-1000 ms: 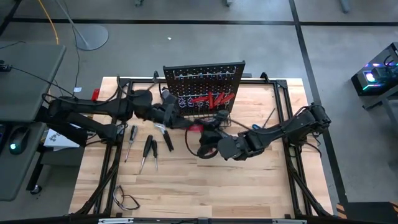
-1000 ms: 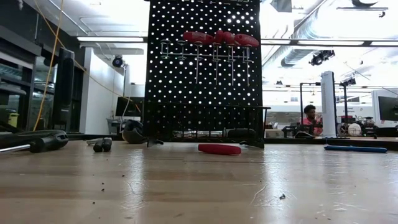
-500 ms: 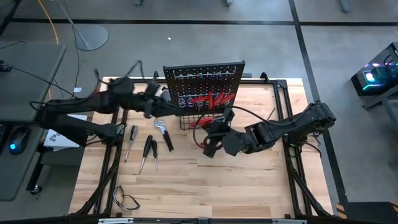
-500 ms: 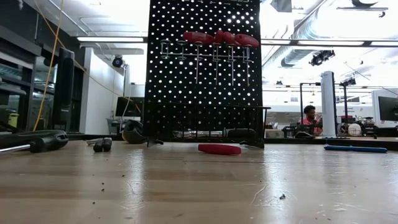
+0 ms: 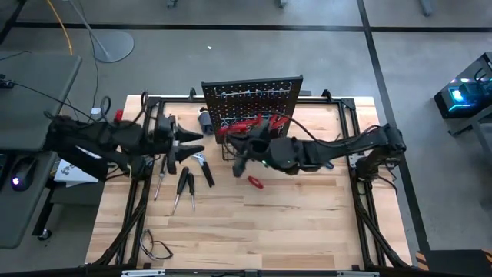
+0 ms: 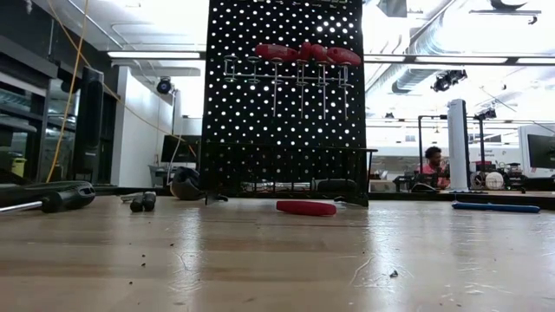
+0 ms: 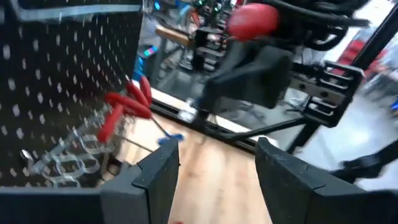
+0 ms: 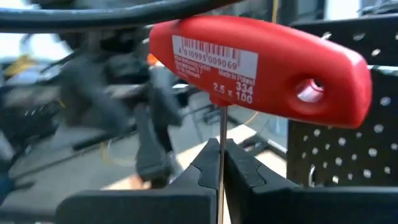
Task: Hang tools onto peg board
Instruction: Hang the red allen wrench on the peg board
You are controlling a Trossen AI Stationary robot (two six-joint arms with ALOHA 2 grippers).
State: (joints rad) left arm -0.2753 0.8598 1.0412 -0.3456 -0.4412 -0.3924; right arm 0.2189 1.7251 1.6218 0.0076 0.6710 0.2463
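A: Which pincer is carrying the work right now?

B: The right pincer [image 5: 240,146]. In its wrist view it is pinching the thin steel shank of a red T-handled hex key [image 8: 261,65], fingers [image 8: 239,171] clenched on the shaft, with the red crossbar sitting above them and lying crosswise to the shank.

A: And which way is the peg board lying from it?

B: Just beyond the right pincer, very near. Seen from above, the pincer is hovering in front of the lower left part of the peg board [image 5: 254,96], close to the row of red T-handled tools [image 6: 305,54] already hanging there. The held key's shank is running away from the fingers, so I judge the coming move depends on keeping that shaft upright and the crossbar parallel to the board, so it can drop over a free hook.

A: What is the left pincer doing?

B: The left pincer [image 5: 192,140] is waiting further out on the counter [image 5: 307,223], well off to the held key's far side, with its fingers [image 7: 158,171] spread and nothing between them. It is pointing toward the board.

A: Anything left to hang?

B: Yes. A loose red-handled tool [image 5: 254,182] is lying on the counter near the right pincer, and dark-handled tools [image 5: 184,183] are lying closer to the left one.
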